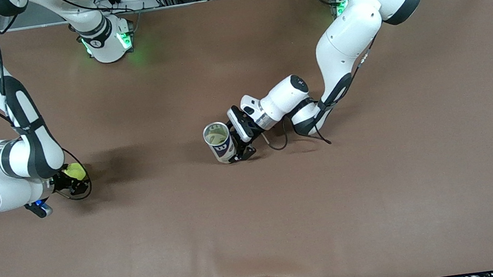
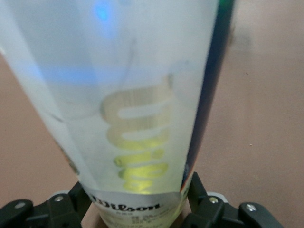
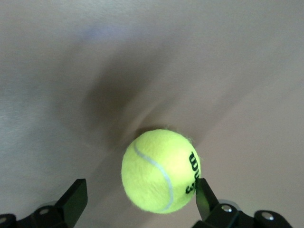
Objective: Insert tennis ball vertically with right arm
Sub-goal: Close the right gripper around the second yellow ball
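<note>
Though half-hidden by right hand (image 1: 72, 180), tennis ball (image 1: 74, 171) between open fingers.

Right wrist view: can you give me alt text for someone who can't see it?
A yellow-green tennis ball lies on the brown table between the open fingers of the right gripper, one finger beside the ball, the other apart from it. The ball's dark shadow falls on the table.

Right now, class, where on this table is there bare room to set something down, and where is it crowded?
Free: the table nearer the camera than the can, and between can and tennis ball. Crowded: around the can, held by the left gripper, and the ball at the open right gripper.
</note>
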